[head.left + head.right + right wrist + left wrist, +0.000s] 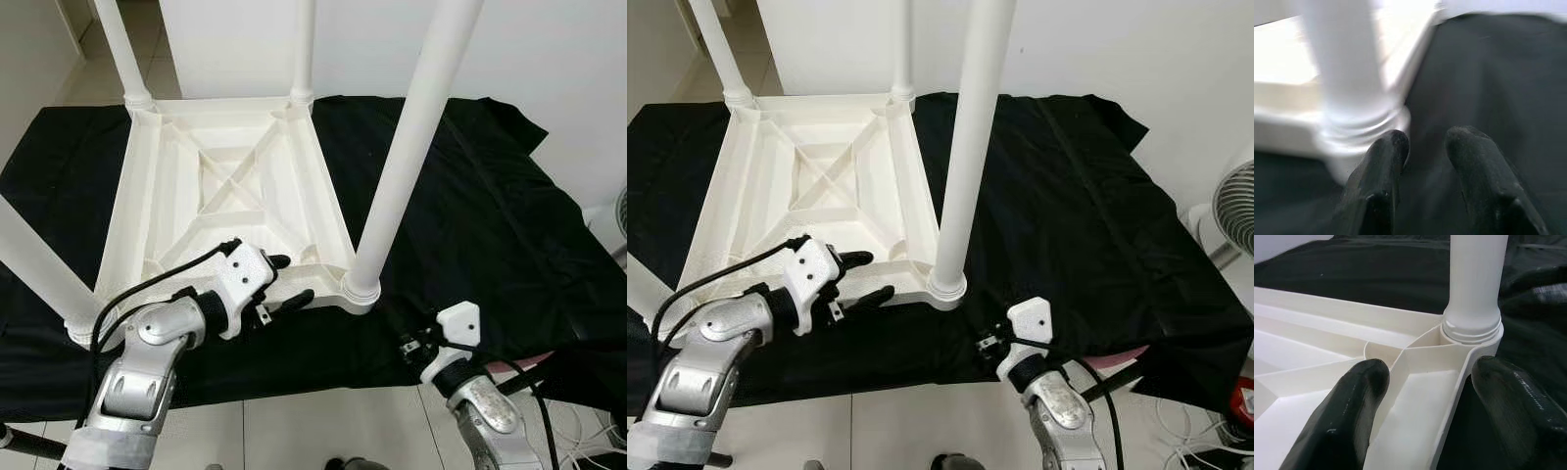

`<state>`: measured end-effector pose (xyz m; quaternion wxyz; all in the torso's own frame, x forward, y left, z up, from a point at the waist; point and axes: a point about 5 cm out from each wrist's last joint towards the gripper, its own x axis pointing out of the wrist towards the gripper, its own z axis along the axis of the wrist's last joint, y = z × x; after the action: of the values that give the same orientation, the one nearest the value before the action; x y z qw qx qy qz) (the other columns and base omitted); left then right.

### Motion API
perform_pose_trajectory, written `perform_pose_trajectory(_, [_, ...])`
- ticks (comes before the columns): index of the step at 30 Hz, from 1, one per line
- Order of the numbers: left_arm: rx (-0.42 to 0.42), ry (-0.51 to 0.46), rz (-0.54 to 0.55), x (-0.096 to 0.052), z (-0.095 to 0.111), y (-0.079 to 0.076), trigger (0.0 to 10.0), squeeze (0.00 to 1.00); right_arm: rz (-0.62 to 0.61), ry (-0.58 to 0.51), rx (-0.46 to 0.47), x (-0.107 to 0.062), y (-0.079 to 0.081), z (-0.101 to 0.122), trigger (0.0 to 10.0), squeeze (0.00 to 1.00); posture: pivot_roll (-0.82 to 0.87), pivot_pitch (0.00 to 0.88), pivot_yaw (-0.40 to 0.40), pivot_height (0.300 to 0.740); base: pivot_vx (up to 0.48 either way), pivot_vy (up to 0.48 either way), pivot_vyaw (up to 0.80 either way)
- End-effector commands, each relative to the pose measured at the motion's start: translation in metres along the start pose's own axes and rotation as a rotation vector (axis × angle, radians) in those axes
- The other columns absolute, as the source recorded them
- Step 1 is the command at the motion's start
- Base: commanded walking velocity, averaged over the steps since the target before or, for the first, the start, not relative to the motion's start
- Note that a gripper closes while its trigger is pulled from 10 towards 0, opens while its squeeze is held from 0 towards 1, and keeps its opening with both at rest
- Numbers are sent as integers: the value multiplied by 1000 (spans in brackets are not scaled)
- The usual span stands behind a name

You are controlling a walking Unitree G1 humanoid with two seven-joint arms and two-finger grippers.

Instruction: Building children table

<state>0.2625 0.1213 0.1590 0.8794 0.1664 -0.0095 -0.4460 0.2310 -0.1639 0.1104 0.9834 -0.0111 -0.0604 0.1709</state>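
Note:
A white plastic children's table [235,196] lies upside down on a black cloth [490,215]. Legs stand up from its corners, the near-right leg [411,147] being the closest. My left gripper [292,279] is open and straddles the table's near rim just left of that leg's socket [1471,330]. One finger [1352,401] is inside the frame and the other is outside, with gaps to the rim. My right gripper [1425,139] hovers low over the cloth just right of the same leg's base. Its fingers [1383,161] stand slightly apart with nothing between them.
The cloth's front edge hangs over a pale tiled floor [294,431]. A white fan [1234,211] and loose cables [1205,441] sit at the right. A white wall [549,59] rises behind the table.

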Motion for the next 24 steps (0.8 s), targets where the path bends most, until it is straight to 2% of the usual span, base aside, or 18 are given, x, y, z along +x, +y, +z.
perform_pose_trajectory(1, [-8,20,38,-3,-3,0,10000,0,-51,-12,-11,1,-7,2,10000,0,-42,85,-33,740,0,0,0])
perform_pose_trajectory(7, [40,112,-7,-11,-15,2,10000,0,-116,-43,-2,9,-17,8,10000,0,-34,79,-35,740,0,0,0])
perform_pose_trajectory(9, [60,155,14,-14,-21,10,10000,0,-174,-65,68,16,-21,13,10000,0,-33,78,-39,740,0,0,0])
perform_pose_trajectory(15, [72,186,41,-14,-25,16,10000,0,-221,-76,92,22,-21,16,10000,0,-33,76,-40,740,0,0,0])
perform_pose_trajectory(17, [78,235,67,-12,-34,22,10000,0,-273,-71,90,28,-20,16,10000,0,-39,72,-38,740,0,0,0])
perform_pose_trajectory(19, [79,240,68,-12,-35,22,10000,0,-281,-70,94,29,-20,16,10000,0,-39,72,-38,740,0,0,0])
perform_pose_trajectory(20, [68,246,70,-11,-36,23,6588,0,-291,-69,102,32,-19,15,10000,0,-39,72,-37,740,0,0,0])
perform_pose_trajectory(21, [68,246,70,-11,-36,23,6588,0,-291,-69,102,32,-19,15,10000,0,-39,72,-37,740,0,0,0])
perform_pose_trajectory(22, [62,251,71,-11,-37,24,1529,0,-306,-65,97,35,-19,15,10000,0,-42,71,-34,740,0,0,0])
perform_pose_trajectory(23, [62,251,71,-11,-37,24,1529,0,-306,-65,97,35,-19,15,10000,0,-42,71,-34,740,0,0,0])
perform_pose_trajectory(24, [58,254,69,-10,-37,25,0,0,-326,-64,92,40,-20,16,10000,0,-43,71,-32,740,0,0,0])
